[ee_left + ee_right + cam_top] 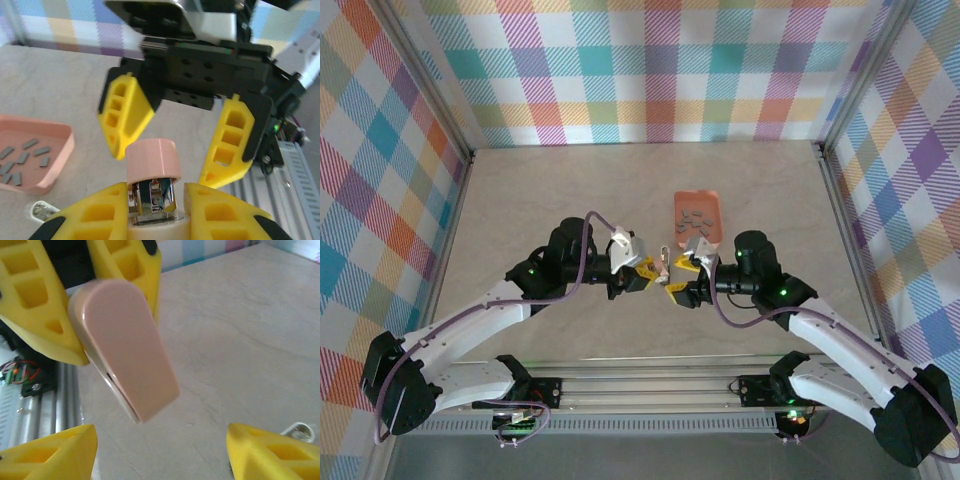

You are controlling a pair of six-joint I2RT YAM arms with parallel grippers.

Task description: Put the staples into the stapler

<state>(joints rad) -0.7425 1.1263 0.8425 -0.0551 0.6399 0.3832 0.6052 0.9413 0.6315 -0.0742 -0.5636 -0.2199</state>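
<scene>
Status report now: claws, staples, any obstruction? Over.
Left claw shut on pink-topped stapler. Right claw open beside it. Staples lying in tray. No obstruction seen.

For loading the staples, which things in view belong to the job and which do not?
Job: staples; salmon tray holding them; pink-topped stapler in the left fingers' grip.
Not the job: grey-and-whitish stapler lying on the table.

Counter [550, 190]: beige, marbled. Salmon tray [60, 160] sits flat right of centre, nearer the far edge than the near one, with loose grey staples [41, 150] inside. Small grey-white stapler [42, 210] lies on the counter just beside the tray's near side.
</scene>
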